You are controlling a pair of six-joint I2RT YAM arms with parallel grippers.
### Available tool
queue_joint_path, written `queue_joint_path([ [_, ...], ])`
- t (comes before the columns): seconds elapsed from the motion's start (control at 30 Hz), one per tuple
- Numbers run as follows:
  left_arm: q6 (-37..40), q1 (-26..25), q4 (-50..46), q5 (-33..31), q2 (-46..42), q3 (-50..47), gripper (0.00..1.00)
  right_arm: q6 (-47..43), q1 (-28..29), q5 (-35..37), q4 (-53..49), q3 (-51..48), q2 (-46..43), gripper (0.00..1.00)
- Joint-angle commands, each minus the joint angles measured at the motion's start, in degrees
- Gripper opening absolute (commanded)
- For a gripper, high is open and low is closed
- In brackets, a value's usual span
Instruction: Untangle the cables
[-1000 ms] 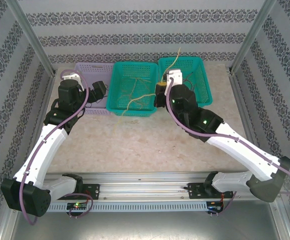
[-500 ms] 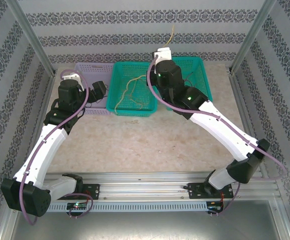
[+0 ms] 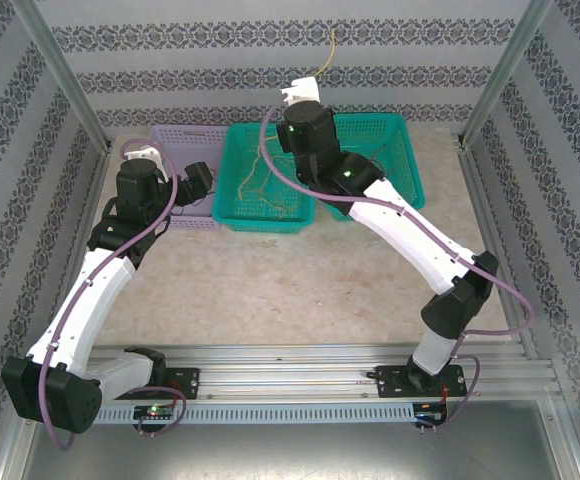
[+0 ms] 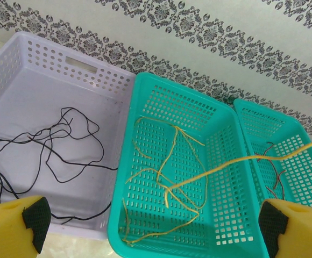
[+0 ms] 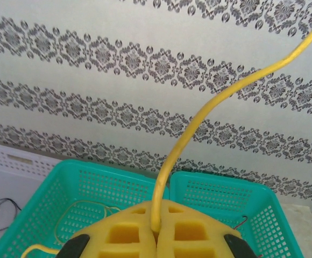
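Pinching a yellow cable (image 5: 199, 121) between the closed foam pads of the right gripper (image 5: 157, 236), high above the seam between the middle teal basket (image 5: 43, 209) and the right teal basket (image 5: 263, 209). Curving one end up against the patterned wall (image 5: 91, 70); hanging the other part down into the middle teal basket, among loose olive cables (image 4: 172, 161) on its floor. Hovering the left gripper (image 4: 151, 223) with jaws spread wide and gripping nothing, above the near edges of the lilac basket (image 4: 80, 64) and the middle teal one. Keeping tangled black cables (image 4: 64, 134) in the lilac basket. Lying in the right teal basket, a few dark cables (image 4: 274, 169), possibly reddish brown. Sitting side by side on the worktop (image 3: 270, 290), all three baskets.
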Motion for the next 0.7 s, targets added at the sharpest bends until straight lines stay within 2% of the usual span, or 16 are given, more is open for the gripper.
queue_joint_path([
  [0.0, 0.17, 0.86, 2.58, 0.48, -1.07, 0.41, 1.0, -1.84, -1.08, 2.13, 0.35, 3.47, 2.43, 0.0],
  [0.67, -0.09, 1.43, 2.86, 0.84, -1.53, 0.24, 1.0, -2.44, -2.37, 1.52, -5.24, 11.01, 16.01, 0.0],
])
